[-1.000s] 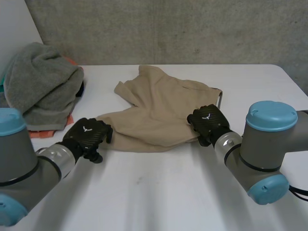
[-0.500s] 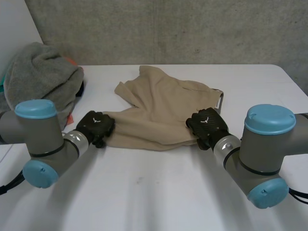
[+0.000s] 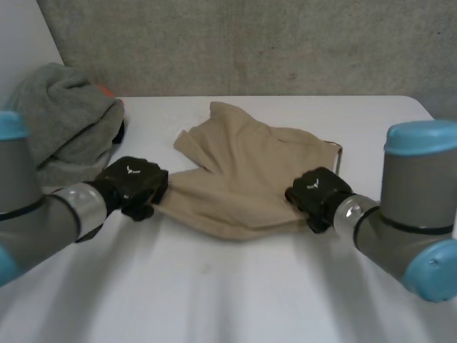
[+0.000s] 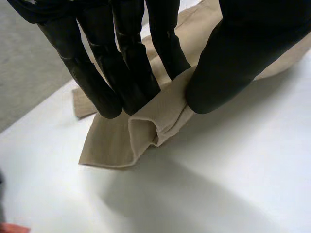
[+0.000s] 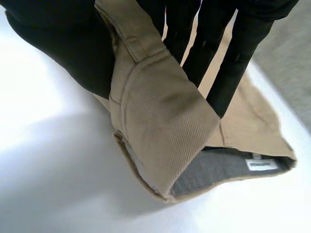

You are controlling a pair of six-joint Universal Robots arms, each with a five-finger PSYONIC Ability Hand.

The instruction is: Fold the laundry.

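- Tan garment (image 3: 243, 179): lies spread on the white table (image 3: 228, 293), with its bulk toward 12 o'clock from the table's middle.
- Left hand (image 3: 132, 187): positioned at the garment's 9 o'clock corner. In the left wrist view, the thumb (image 4: 233, 63) and straight fingers (image 4: 131, 68) pinch a doubled hem between them.
- Right hand (image 3: 319, 194): positioned at the garment's 4 o'clock edge. In the right wrist view, thumb and fingers clamp the waistband. The cloth folds over below them, exposing a grey lining (image 5: 214, 170) and a small white label (image 5: 261, 165).
- Grey towel heap (image 3: 61, 128): sits at the table's 10 o'clock, just beside the left hand and apart from the garment.
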